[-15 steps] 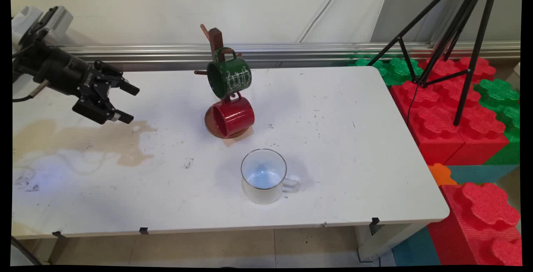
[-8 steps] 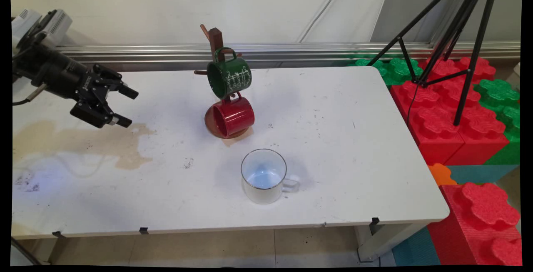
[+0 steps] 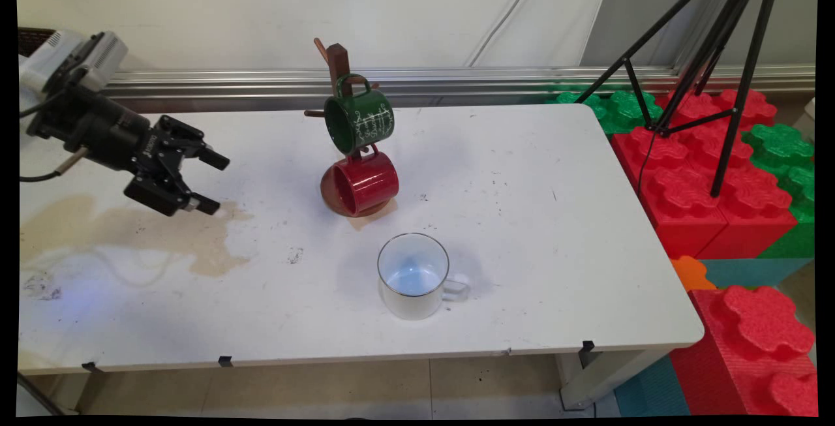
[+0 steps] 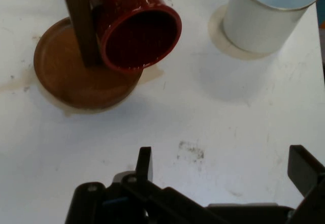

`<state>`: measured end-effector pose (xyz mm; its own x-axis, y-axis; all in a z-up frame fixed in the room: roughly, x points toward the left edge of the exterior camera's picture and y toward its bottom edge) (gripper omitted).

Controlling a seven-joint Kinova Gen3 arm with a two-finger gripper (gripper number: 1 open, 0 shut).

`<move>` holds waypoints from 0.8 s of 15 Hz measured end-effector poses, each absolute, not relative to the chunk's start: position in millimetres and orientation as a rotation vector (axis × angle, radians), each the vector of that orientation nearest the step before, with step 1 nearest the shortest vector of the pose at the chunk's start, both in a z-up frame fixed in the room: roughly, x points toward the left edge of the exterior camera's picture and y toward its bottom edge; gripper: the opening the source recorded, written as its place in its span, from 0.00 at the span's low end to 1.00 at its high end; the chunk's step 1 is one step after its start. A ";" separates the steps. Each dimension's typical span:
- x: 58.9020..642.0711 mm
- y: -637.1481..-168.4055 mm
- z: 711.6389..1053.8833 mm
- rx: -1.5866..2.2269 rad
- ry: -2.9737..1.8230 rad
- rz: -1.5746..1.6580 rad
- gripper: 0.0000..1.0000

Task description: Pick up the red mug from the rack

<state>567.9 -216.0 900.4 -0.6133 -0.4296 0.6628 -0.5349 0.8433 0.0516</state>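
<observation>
Shifted slightly right and lower, black two-finger gripper (image 3: 213,182) hovers wide open and empty over white table (image 3: 522,230), facing glossy red mug (image 3: 364,182) on brown wooden rack (image 3: 338,64).

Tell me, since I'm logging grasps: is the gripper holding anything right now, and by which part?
Nothing is held. The gripper hangs open above the white table, left of the mug stand, with only air between its fingers.

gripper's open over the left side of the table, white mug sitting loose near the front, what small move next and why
Probably ease the gripper right and toward the table's near edge, nearer the white mug. Its fingers are spread and hold nothing, and the mug stands upright and apart from the rack, where the green mug and red mug hang.
</observation>
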 end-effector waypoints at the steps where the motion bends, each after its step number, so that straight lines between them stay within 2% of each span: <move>1: 563.5 -216.1 898.1 0.704 -2.311 0.193 1.00; 12: 519.0 -235.2 869.9 0.748 -2.231 0.195 1.00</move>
<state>519.0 -235.2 869.9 -0.5387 -0.4541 0.7096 -0.5701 0.8166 0.0898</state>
